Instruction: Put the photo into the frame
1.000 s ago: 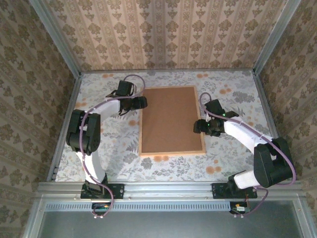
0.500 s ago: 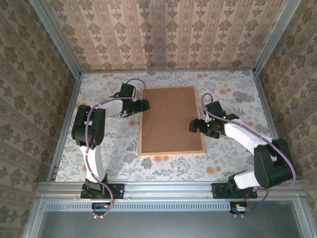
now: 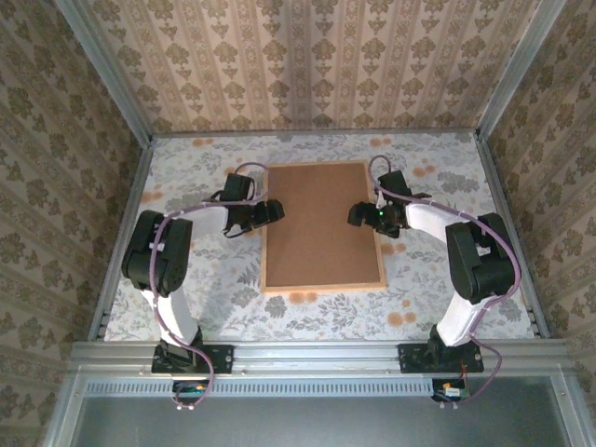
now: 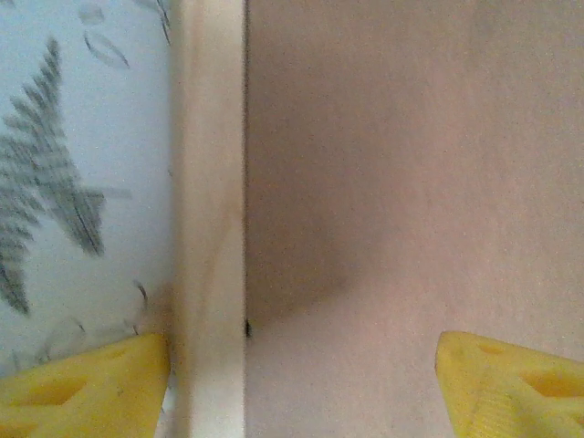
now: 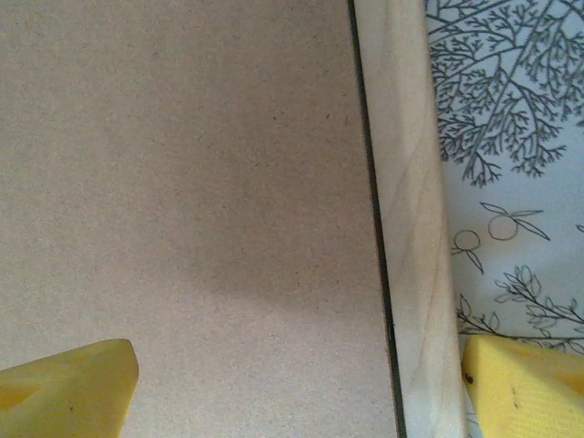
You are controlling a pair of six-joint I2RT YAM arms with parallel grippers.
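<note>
A pale floral tablecloth (image 3: 209, 279) covers the table, and patterned wallpapered walls (image 3: 56, 140) close it in on three sides. In the middle of the top view lies the large rectangular frame (image 3: 323, 287) of thin light wood, with its brown backing board (image 3: 321, 223) uppermost. At the frame's upper left edge the left gripper (image 3: 268, 210) stands wide. Its yellow fingertips (image 4: 82, 388) straddle the wooden side, one over cloth and one over board. At the upper right edge the right gripper (image 3: 359, 215) straddles the frame's other side likewise, wide and holding nothing.
</note>
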